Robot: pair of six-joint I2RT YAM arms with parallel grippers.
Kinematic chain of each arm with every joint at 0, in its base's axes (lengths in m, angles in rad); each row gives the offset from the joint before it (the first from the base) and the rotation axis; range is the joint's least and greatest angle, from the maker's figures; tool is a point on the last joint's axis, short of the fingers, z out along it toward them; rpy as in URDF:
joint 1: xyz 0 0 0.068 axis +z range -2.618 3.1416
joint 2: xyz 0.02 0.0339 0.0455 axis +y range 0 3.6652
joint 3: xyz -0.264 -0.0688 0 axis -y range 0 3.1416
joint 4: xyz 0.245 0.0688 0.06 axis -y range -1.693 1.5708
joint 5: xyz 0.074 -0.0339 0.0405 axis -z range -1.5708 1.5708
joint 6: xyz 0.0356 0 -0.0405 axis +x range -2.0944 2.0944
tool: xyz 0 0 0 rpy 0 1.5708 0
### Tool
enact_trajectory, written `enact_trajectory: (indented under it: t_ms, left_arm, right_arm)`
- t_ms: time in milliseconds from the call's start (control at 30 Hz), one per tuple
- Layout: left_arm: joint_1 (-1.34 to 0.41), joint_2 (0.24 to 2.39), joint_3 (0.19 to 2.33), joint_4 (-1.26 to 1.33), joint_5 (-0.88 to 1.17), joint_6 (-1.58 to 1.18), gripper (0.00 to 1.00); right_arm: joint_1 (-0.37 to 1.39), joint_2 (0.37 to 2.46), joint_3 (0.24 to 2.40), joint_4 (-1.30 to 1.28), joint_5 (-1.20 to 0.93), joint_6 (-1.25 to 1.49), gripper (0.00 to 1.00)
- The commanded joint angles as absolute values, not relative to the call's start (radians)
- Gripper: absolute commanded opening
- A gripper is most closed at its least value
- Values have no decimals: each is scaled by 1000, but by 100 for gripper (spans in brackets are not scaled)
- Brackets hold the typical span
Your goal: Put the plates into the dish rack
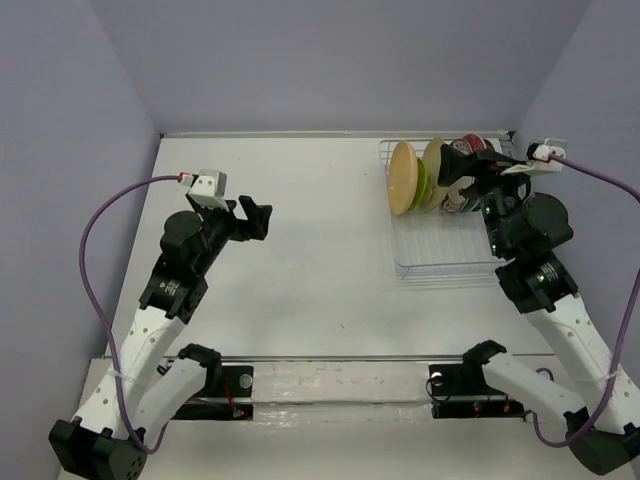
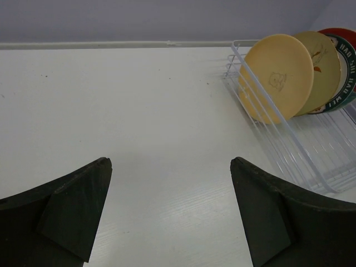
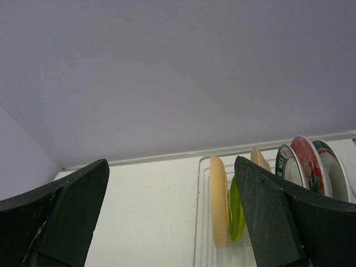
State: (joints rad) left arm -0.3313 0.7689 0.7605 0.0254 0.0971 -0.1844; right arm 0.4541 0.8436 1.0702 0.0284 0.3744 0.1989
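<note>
The dish rack point(image 1: 445, 255) is a pale wire basket at the table's far right. Several plates stand on edge in its far half. From the left come the tan-orange plate point(image 1: 404, 177), the lime green one point(image 1: 425, 188) and the beige one point(image 1: 434, 158), with a red plate point(image 1: 473, 143) behind. My right gripper point(image 1: 453, 168) hovers open and empty over these plates. Its wrist view shows tan-orange point(image 3: 218, 200), lime green point(image 3: 236, 217), teal-rimmed white point(image 3: 286, 164) and red point(image 3: 308, 161). My left gripper point(image 1: 255, 220) is open and empty over bare table, left of the rack point(image 2: 311, 161).
Grey-violet walls close the table at the back and on both sides. The rack's near half point(image 1: 445, 255) holds no plates. A metal rail point(image 1: 330, 360) and both arm bases run along the near edge. Purple cables loop beside each arm.
</note>
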Motion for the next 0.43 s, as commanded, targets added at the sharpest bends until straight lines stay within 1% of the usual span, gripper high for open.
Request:
enact_trajectory:
  t_ms: [0,133,400]
  left_arm:
    - [-314,716,746,121,138,-198,99]
    - [-311,672,727,152,146,-204,99]
    - [-298,634,721,172,170,-248,99]
  right_arm:
    - [463,767,1034,195,341,225,100]
    - [463,730,983,265,341,229,100]
    - [463,772,1018,271,289,261,100]
